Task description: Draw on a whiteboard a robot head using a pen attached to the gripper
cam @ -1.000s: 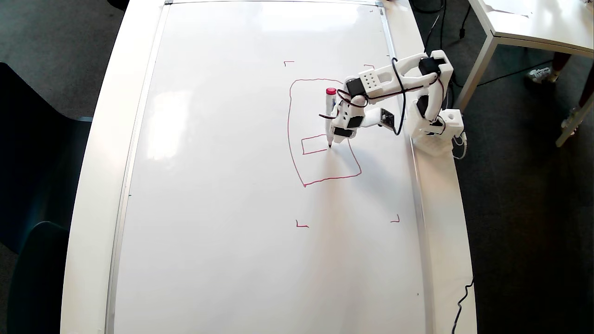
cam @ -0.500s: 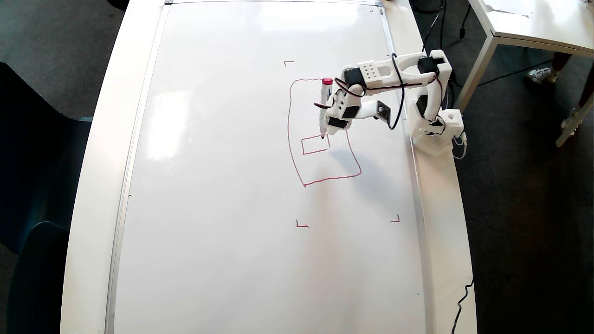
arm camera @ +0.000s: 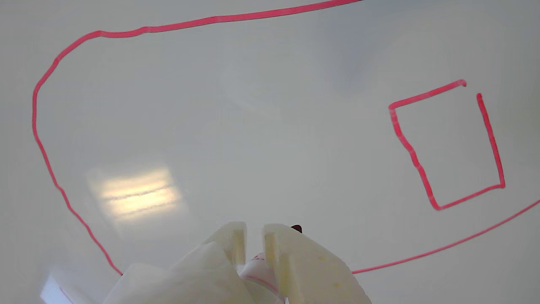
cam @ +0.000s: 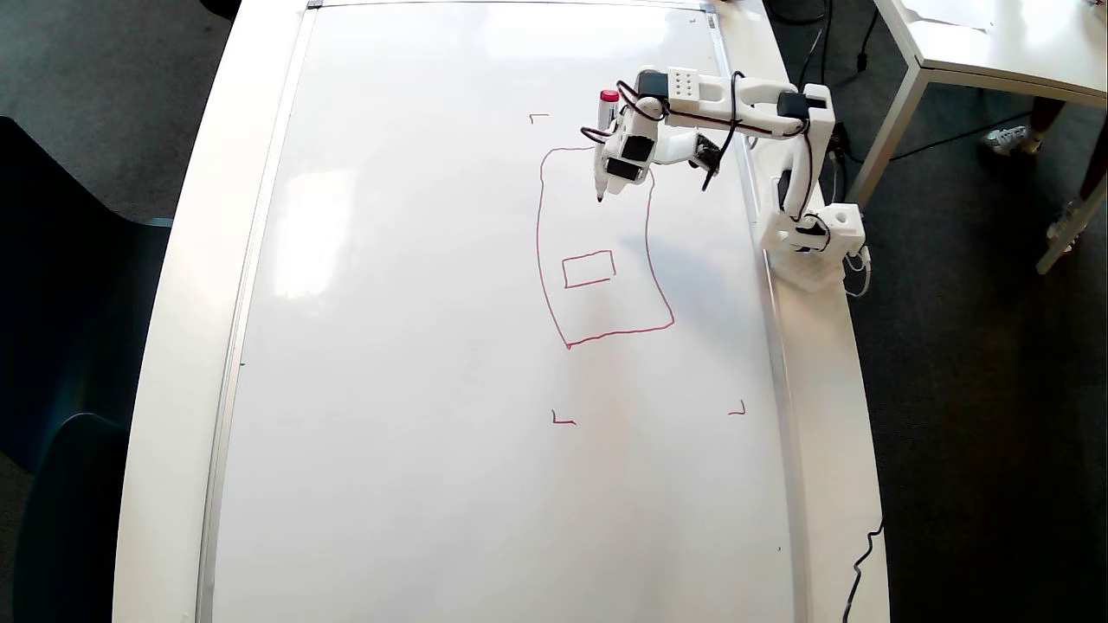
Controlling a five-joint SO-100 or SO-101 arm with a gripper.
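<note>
1. Overhead view: gripper (cam: 606, 183) closed on pen (cam: 605, 143), tip near top of robot head (cam: 597, 247) outline.
2. Whiteboard (cam: 415, 346) wide and bare left of robot head; silver frame close on its right.
3. No legible writing.

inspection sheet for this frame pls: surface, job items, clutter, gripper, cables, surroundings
Surface: whiteboard glossy, glare patches, three small red corner marks visible.
Job's things: robot head unfinished, a red rounded outline with one small rectangle inside; in the wrist view that rectangle has a small gap at one corner. Pen stands above the upper part of the outline; tip contact cannot be told.
Clutter: nothing seen on the board.
Grippers: gripper carries the pen; the narrow gap between its jaws shows in the wrist view.
Cables: black cables loop along the arm; another hangs off the table edge.
Surroundings: second white table, dark floor, a person's shoes.
</note>
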